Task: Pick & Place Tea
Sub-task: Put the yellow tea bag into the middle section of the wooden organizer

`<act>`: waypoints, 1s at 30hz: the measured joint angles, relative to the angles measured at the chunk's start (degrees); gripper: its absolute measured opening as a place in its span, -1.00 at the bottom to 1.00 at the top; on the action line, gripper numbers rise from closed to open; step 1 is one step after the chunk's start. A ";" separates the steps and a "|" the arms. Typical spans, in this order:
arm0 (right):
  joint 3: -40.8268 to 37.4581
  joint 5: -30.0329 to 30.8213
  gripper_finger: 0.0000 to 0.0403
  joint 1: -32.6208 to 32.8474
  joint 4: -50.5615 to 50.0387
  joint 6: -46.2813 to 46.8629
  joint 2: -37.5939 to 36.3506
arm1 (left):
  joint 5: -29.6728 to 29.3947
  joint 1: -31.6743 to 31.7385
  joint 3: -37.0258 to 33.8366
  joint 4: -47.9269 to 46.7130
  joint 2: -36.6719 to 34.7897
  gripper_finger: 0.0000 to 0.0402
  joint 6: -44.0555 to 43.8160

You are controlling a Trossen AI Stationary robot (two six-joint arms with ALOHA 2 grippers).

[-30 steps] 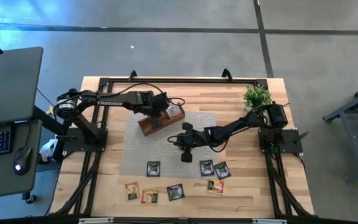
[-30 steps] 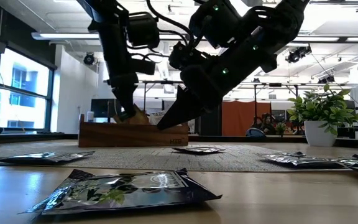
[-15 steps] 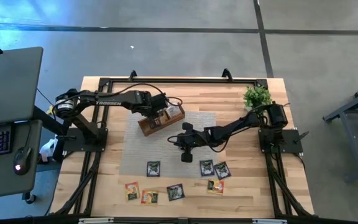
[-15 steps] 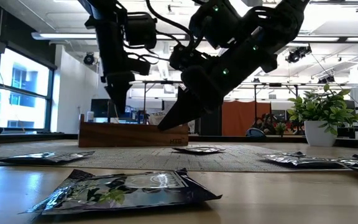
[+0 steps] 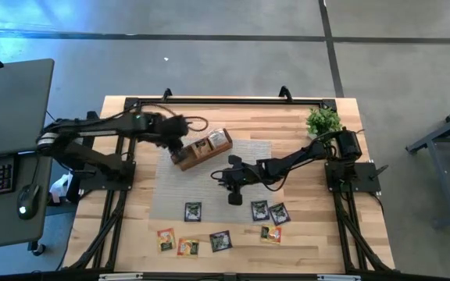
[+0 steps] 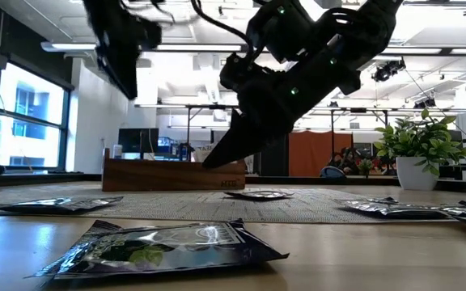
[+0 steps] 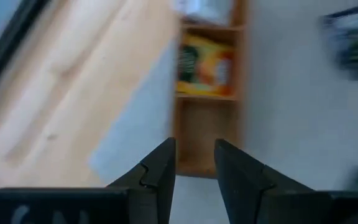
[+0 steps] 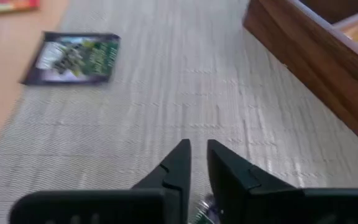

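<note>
The wooden tray (image 5: 184,160) lies slantwise on the grey mat (image 5: 170,191). A yellow-orange tea sachet (image 7: 205,68) lies in one of its compartments, next to an empty one (image 7: 204,127). Several more tea sachets lie near the front edge, among them a dark one (image 5: 193,211) and a yellow one (image 5: 166,239). My left gripper (image 7: 195,152) hangs open above the tray's left end (image 5: 180,139). My right gripper (image 8: 198,152) is low over the mat just right of the tray (image 5: 219,176), fingers a narrow gap apart. A silvery-green scrap (image 8: 199,210) shows below them.
A small potted plant (image 5: 323,121) stands at the far right. Another dark sachet (image 8: 73,57) lies on the mat ahead of my right gripper. The black frame rails (image 5: 225,101) run along the table's edges. Bare wood lies left of the mat.
My left gripper has risen out of the tray and drawn back toward the table's left edge, fingers apart and holding nothing. The tray and the sachets on the table have stayed in place.
</note>
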 joint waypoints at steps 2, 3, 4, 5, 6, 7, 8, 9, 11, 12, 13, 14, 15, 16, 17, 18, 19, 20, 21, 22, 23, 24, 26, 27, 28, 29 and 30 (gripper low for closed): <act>0.00 -1.01 -0.63 0.15 1.08 0.35 0.00 | 4.38 -3.23 -1.76 0.56 -2.61 -0.46 -0.97; 0.00 -1.29 -0.58 0.30 1.66 0.84 0.00 | 6.72 -5.39 -2.98 1.79 -3.65 -0.46 -1.27; 0.00 -1.38 -0.53 0.49 2.11 1.40 0.00 | 8.56 -7.60 -4.38 3.50 -4.61 -0.46 -1.99; 0.00 -1.38 -0.49 0.75 2.75 1.88 0.00 | 10.20 -9.99 -5.98 4.81 -5.36 -0.46 -3.37; 0.00 -1.47 -0.45 1.08 3.19 2.05 0.00 | 11.27 -12.43 -7.68 6.31 -5.81 -0.46 -5.37; 0.00 -1.77 -0.41 1.44 3.46 2.05 0.00 | 11.82 -14.98 -9.33 8.34 -5.97 -0.46 -7.99; 0.00 -2.31 -0.38 1.78 3.62 2.03 0.00 | 12.21 -17.60 -10.96 10.47 -6.00 -0.46 -11.10; 0.00 -2.95 -0.36 2.05 3.78 2.03 0.00 | 12.19 -20.33 -12.60 11.71 -5.98 -0.46 -14.11; 0.00 -3.77 -0.33 2.64 4.25 2.02 0.00 | 12.47 -26.12 -15.95 14.37 -5.98 -0.46 -19.71; 0.00 -3.80 -0.32 2.89 4.61 2.02 0.00 | 12.91 -29.14 -17.50 16.71 -5.62 -0.46 -22.20; 0.00 -3.78 -0.32 3.09 4.81 1.73 0.00 | 13.49 -31.94 -19.15 19.37 -5.14 -0.46 -24.59; 0.00 -3.70 -0.32 3.22 5.03 1.25 0.00 | 13.71 -34.78 -20.76 21.95 -4.61 -0.46 -27.07; 0.00 -3.43 -0.32 3.42 5.12 0.92 0.00 | 13.69 -37.62 -22.25 24.83 -3.96 -0.46 -29.50; 0.00 -3.22 -0.32 3.49 5.13 0.67 0.00 | 13.55 -40.33 -23.58 28.74 -3.36 -0.46 -31.84; 0.00 -3.24 -0.32 3.49 5.12 0.57 0.00 | 12.80 -42.96 -24.72 32.57 -2.87 -0.46 -33.89; 0.00 -3.21 -0.32 3.49 5.07 0.55 0.00 | 11.63 -45.48 -25.79 35.96 -2.37 -0.46 -35.65; 0.00 -3.22 -0.32 3.49 5.03 0.53 0.00 | 9.91 -47.69 -26.63 38.93 -1.67 -0.46 -37.01; 0.00 -3.21 -0.32 3.49 5.05 0.54 0.00 | 7.93 -49.81 -27.27 41.13 -0.85 -0.46 -37.95; 0.00 -3.20 -0.32 3.49 5.08 0.53 0.00 | 5.74 -51.74 -27.77 42.72 0.08 -0.46 -38.31; 0.00 -3.15 -0.32 3.49 5.05 0.52 0.00 | 3.32 -53.45 -27.94 43.50 1.09 -0.46 -38.48; 0.00 -3.15 -0.32 3.49 4.99 0.52 0.00 | 1.05 -54.99 -27.98 44.37 2.39 -0.46 -38.47; 0.00 -3.15 -0.31 3.43 5.01 0.52 0.00 | -0.33 -56.29 -27.98 44.73 3.75 -0.46 -38.49; 0.00 -3.15 -0.31 3.36 5.02 0.29 0.00 | -1.26 -58.35 -28.07 45.21 6.40 -0.46 -37.69; 0.00 -3.15 -0.31 3.36 4.95 0.09 0.00 | -1.31 -59.14 -28.07 46.22 7.68 -0.46 -37.07; 0.00 -3.14 -0.31 3.35 4.93 -0.11 0.00 | -1.35 -59.74 -28.07 47.40 8.88 -0.46 -36.31; 0.00 -3.13 -0.31 3.34 4.97 -0.36 0.00 | -1.29 -60.28 -28.05 48.55 10.05 -0.46 -35.69; 0.00 -3.13 -0.31 3.34 5.06 -0.64 0.00 | -0.96 -60.66 -28.05 49.72 11.37 -0.46 -34.73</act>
